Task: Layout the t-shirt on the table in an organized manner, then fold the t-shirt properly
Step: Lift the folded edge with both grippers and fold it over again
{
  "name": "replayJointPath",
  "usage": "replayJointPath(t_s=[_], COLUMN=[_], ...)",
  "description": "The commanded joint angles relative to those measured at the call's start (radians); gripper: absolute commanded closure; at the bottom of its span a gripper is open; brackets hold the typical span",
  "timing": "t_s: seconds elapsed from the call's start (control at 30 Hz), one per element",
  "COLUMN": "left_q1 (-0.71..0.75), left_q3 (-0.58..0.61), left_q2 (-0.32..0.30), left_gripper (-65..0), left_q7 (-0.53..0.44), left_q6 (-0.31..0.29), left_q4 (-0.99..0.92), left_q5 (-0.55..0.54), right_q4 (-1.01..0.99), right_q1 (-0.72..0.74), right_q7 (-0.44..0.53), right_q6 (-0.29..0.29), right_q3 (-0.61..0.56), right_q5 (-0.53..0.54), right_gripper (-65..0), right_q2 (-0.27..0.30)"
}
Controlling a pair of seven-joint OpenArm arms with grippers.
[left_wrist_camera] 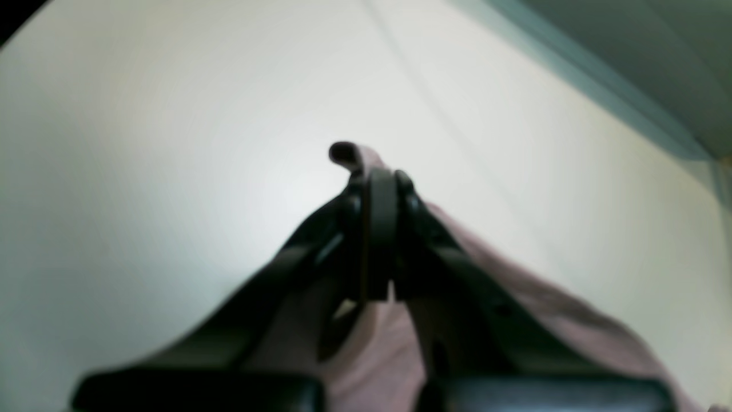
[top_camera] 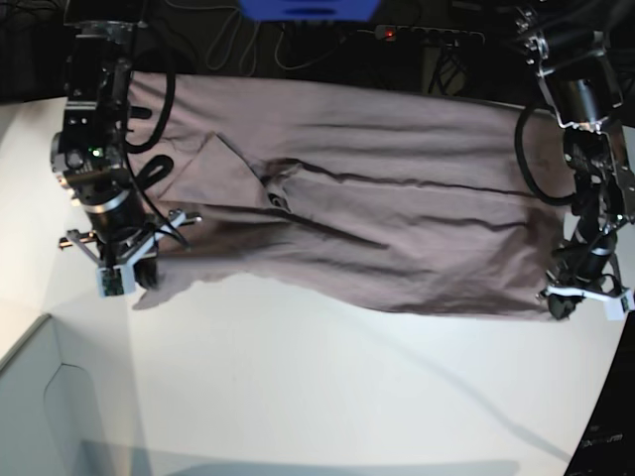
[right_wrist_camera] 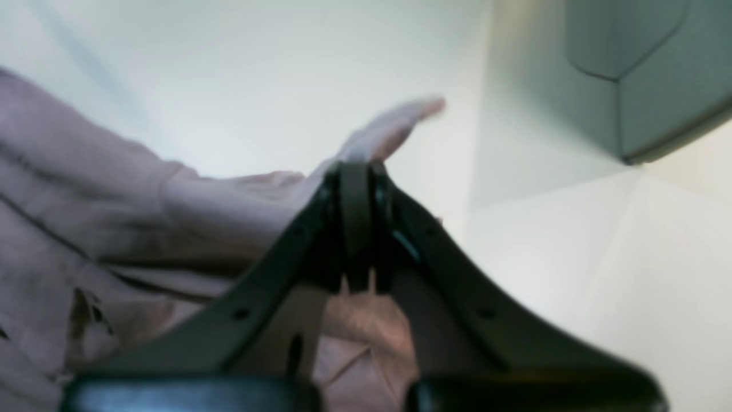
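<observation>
The mauve t-shirt [top_camera: 377, 218] is stretched wide across the far part of the white table [top_camera: 298, 387], its collar [top_camera: 278, 193] left of centre. My left gripper [top_camera: 561, 297], on the base view's right, is shut on the shirt's lower right corner. In the left wrist view the left gripper [left_wrist_camera: 374, 177] pinches the cloth [left_wrist_camera: 572, 309], and a small tuft sticks out past the tips. My right gripper [top_camera: 144, 273], on the base view's left, is shut on the shirt's left end. The right wrist view shows the right gripper [right_wrist_camera: 355, 169] clamped on the fabric [right_wrist_camera: 86, 189].
A pale grey box corner [top_camera: 40, 407] sits at the near left and also shows in the right wrist view as the grey box [right_wrist_camera: 657, 68]. Dark cables and a blue object [top_camera: 308, 8] lie beyond the table's far edge. The grey box [left_wrist_camera: 572, 63] runs across the left wrist view's upper right.
</observation>
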Motion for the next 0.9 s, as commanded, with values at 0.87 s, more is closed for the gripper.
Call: replayJointPath(t_s=[0.87], left_q1=[0.107], left_q3=[-0.171], left_q2=[-0.015], left_gripper=[-0.1], left_q7=[-0.027], left_q6=[-0.378], left_q4=[0.005], left_q5=[-0.019], right_q4=[0.080], right_q1=[-0.449], right_q7=[0.394], right_q6=[0.001], right_q3=[0.080], right_q5=[0.009], right_gripper=[0.0], right_q2=[-0.090])
